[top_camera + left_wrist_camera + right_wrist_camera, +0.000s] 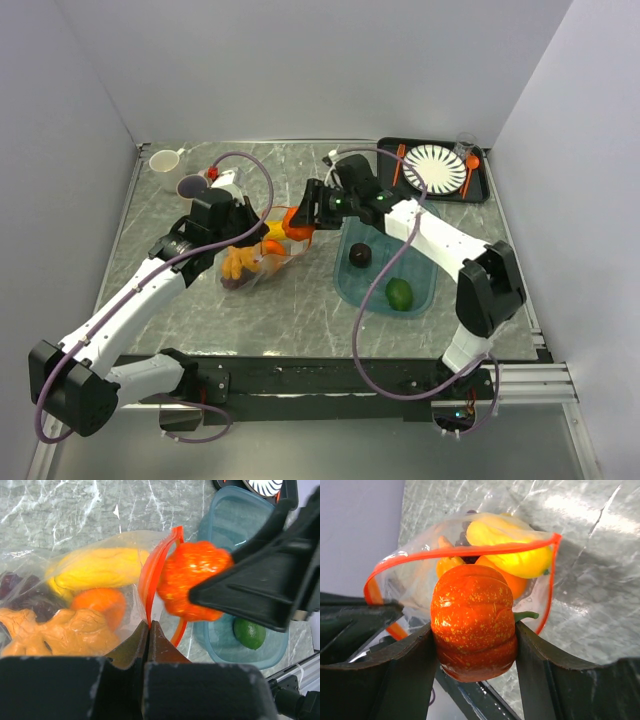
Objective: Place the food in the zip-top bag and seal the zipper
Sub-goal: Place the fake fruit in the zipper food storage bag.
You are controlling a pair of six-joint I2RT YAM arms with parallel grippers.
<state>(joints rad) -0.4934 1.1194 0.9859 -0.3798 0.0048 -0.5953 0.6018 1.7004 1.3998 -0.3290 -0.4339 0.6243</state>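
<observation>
In the right wrist view you see your right gripper (pixel 473 632) clamping the red-orange pumpkin (pixel 472 615), the zip-top bag (pixel 405 580) gaping at its twelve o'clock, while the left wrist view shows your left gripper (pixel 149 627) pinched on the zipper (pixel 150 575).

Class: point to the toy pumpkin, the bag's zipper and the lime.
toy pumpkin (pixel 472 615): right wrist view, its speckled middle.
zipper (pixel 470 552): right wrist view, upper run of strip.
lime (pixel 399 294): top external view, its centre.

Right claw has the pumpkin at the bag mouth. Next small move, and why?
Probably ease the right claw forward so the pumpkin passes the zipper rim into the zip-top bag: the left claw pinches the mouth open and the pumpkin sits right at it.
</observation>
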